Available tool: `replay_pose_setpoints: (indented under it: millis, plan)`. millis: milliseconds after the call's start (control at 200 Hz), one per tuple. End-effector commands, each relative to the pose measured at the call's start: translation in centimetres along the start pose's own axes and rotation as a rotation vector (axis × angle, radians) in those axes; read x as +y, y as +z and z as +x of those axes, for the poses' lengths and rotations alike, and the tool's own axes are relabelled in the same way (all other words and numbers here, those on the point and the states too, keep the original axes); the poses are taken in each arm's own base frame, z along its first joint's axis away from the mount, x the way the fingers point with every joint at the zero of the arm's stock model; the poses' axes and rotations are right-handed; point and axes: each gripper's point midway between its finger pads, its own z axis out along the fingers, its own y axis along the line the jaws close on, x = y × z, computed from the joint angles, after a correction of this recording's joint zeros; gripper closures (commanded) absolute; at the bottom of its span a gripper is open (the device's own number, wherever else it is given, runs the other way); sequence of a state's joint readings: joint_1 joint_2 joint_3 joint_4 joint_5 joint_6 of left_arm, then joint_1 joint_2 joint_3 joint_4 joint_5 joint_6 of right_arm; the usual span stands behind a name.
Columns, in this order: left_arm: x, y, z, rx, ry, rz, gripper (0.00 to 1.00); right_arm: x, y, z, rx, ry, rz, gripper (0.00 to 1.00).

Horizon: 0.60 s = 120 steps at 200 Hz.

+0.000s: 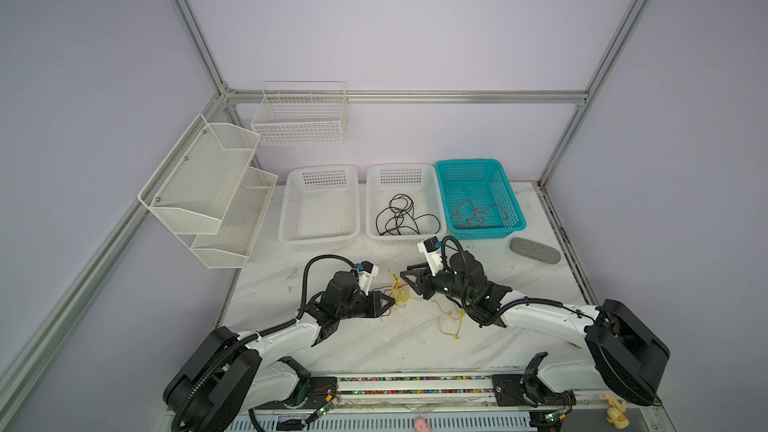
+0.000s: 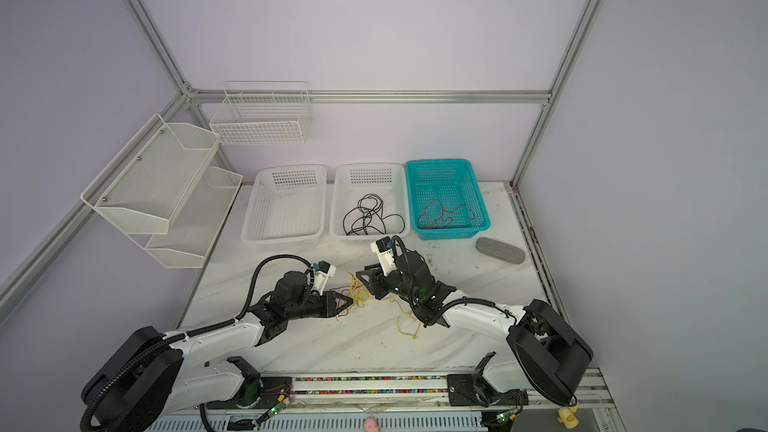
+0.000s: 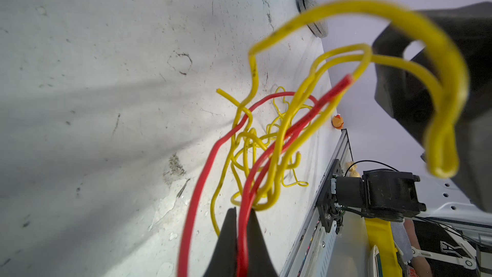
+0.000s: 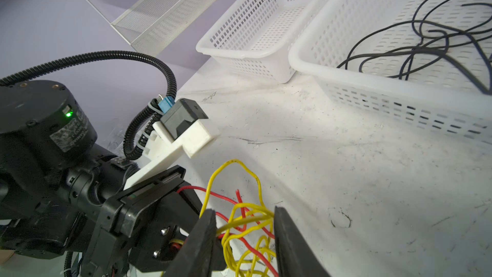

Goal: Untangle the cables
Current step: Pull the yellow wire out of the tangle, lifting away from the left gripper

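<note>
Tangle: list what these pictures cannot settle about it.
- Top view: tangle is too small to trace crossings; the left gripper covers part.
- Left wrist: red cable leaves the bottom edge; near yellow loop is blurred.
- Right wrist: right gripper straddles yellow cables; contact unclear.

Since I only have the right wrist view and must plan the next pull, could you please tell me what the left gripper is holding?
Observer: In the left wrist view, the left gripper is shut on a red cable.
Operator: Thank you. Is any red one in a basket yet?
Observer: Yes, in both top views a second red cable lies in the teal basket.
Operator: Does any yellow lie beyond my picture?
Observer: Yes, in a top view a yellow cable trails across the table toward its near edge.
</note>
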State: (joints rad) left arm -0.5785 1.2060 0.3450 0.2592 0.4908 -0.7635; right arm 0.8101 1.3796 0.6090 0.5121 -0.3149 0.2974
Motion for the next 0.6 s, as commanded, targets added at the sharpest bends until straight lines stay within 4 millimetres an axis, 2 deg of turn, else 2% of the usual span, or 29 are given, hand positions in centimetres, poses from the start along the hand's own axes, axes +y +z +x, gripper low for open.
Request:
replay_pose_setpoints:
  millis: [0, 270, 385, 415, 490, 595]
  plan:
    - [-2.6, -0.3, -2.0, -0.052, 0.075, 0.076, 1.0, 0.7, 0.6, 0.1, 0.007, -0.014, -0.038, 0.61]
    - [-2.4, -0.1, -2.0, -0.051, 0.076, 0.071, 1.0, 0.7, 0.4, 1.3, 0.029, 0.006, -0.06, 0.61]
    - [-2.5, -0.2, -2.0, -0.051, 0.076, 0.073, 1.0, 0.2, -0.1, 1.0, 0.021, 0.001, -0.017, 0.61]
    - [-2.5, -0.2, -2.0, -0.052, 0.077, 0.072, 1.0, 0.5, -0.8, 0.1, -0.012, -0.009, -0.017, 0.6]
    - [-2.5, -0.3, -1.9, -0.055, 0.078, 0.071, 1.0, 0.5, -1.6, -0.5, -0.037, -0.004, 0.005, 0.6]
    - [-2.3, -0.3, -1.8, -0.055, 0.079, 0.067, 1.0, 0.2, -2.1, -0.6, -0.049, 0.005, 0.023, 0.6]
